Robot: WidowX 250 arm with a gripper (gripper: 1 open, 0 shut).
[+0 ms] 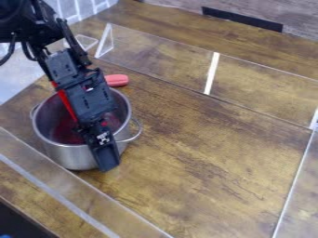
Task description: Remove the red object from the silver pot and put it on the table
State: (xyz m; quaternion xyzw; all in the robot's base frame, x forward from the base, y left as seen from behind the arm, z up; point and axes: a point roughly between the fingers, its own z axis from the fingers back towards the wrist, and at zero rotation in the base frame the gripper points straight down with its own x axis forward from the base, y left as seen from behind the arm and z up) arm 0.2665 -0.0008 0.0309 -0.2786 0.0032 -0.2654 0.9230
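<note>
The silver pot [50, 147] stands on the dark wood table [211, 158] at the left. Its inside glows red, and a patch of the red object [117, 119] shows along my gripper's left side; the rest is hidden by the arm. My black gripper [99, 147] slants down across the pot's mouth. Its tip reaches over the front right rim, with one finger [107, 156] outside the wall. The jaws are seen end-on against the pot, so I cannot tell their gap or whether they hold the rim or the red object.
A small red-orange piece [114, 80] lies on the table just behind the pot. A clear triangular stand [104, 39] is at the back left. A white strip [211, 72] lies on the planks at the middle back. Clear tape lines cross the near left corner.
</note>
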